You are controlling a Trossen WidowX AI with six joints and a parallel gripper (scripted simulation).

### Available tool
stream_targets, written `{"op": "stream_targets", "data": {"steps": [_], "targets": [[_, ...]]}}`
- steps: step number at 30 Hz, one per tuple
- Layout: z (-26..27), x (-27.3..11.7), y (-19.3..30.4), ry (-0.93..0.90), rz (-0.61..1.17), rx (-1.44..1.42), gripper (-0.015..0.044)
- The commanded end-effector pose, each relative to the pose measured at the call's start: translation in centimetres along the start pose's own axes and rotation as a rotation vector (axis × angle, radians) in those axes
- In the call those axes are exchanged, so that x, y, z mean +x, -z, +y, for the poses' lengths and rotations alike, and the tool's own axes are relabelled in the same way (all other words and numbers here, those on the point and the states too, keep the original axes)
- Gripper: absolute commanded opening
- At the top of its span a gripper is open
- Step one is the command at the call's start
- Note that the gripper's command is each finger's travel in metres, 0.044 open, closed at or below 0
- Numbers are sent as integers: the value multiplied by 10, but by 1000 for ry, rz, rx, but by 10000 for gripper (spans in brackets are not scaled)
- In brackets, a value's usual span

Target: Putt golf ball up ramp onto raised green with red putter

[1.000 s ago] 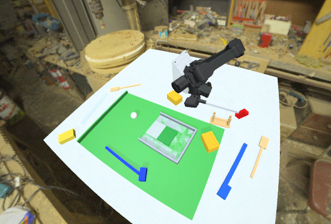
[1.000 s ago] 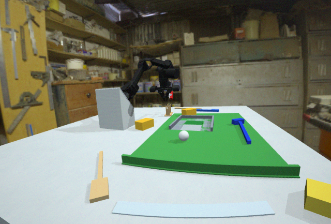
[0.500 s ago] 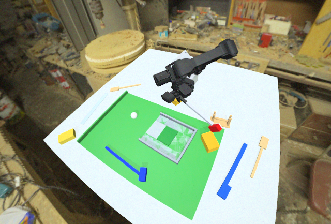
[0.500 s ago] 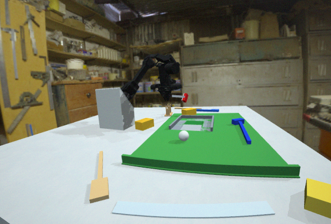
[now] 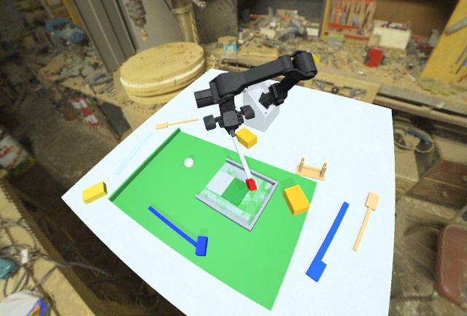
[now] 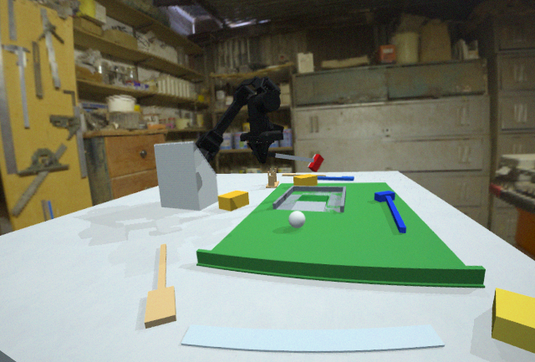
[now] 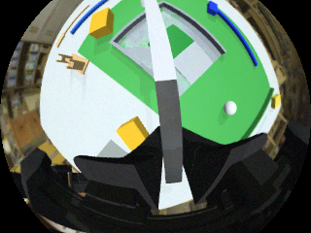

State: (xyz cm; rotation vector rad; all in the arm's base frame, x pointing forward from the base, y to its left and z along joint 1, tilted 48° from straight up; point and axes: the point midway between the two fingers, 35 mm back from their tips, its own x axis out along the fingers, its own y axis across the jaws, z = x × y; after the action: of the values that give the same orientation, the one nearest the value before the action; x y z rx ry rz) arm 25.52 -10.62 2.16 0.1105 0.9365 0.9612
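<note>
Red-headed and slim-shafted, the red putter (image 6: pixel 302 159) hangs in the air, the black gripper (image 6: pixel 264 157) clamped on the grey grip end of its pale shaft, fingers closed against it on both sides. From the top view the shaft slants down from the gripper (image 5: pixel 230 128) so that the blocky red head (image 5: pixel 251 184) sits above the raised green (image 5: pixel 234 192), a small square of flat green framed by grey walls, with a pale ramp (image 5: pixel 220 182) on one side. The white golf ball (image 6: pixel 297 218), smooth and round, rests on the flat green mat (image 6: pixel 345 246) near the ramp, well apart from the putter head. A blue putter (image 6: pixel 392 211) lies on the mat, another blue putter (image 5: pixel 327 242) on the matte white counter (image 5: pixel 358 147) beside it. Yellow blocks (image 5: pixel 295 199) dot the counter and the mat's edge. A small wooden stand (image 5: pixel 311 169), two tan wooden paddles (image 5: pixel 365 220) and a pale blue strip (image 6: pixel 311 337) lie on the counter.
</note>
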Motion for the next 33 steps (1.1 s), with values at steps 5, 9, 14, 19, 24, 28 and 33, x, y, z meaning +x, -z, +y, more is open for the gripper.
{"op": "stream_targets", "data": {"steps": [5, 9, 14, 19, 24, 28, 33], "targets": [[-29, -9, 44, 30, 18, 220, 0], [-40, -12, 68, 38, 26, 334, 0], [-52, -14, 100, 46, 34, 475, 0], [-60, -14, 133, 52, 40, 616, 0], [-65, -13, 167, 54, 44, 756, 0], [-67, -10, 193, 53, 46, 862, 0], [-68, -8, 197, 53, 47, 880, 0]]}}
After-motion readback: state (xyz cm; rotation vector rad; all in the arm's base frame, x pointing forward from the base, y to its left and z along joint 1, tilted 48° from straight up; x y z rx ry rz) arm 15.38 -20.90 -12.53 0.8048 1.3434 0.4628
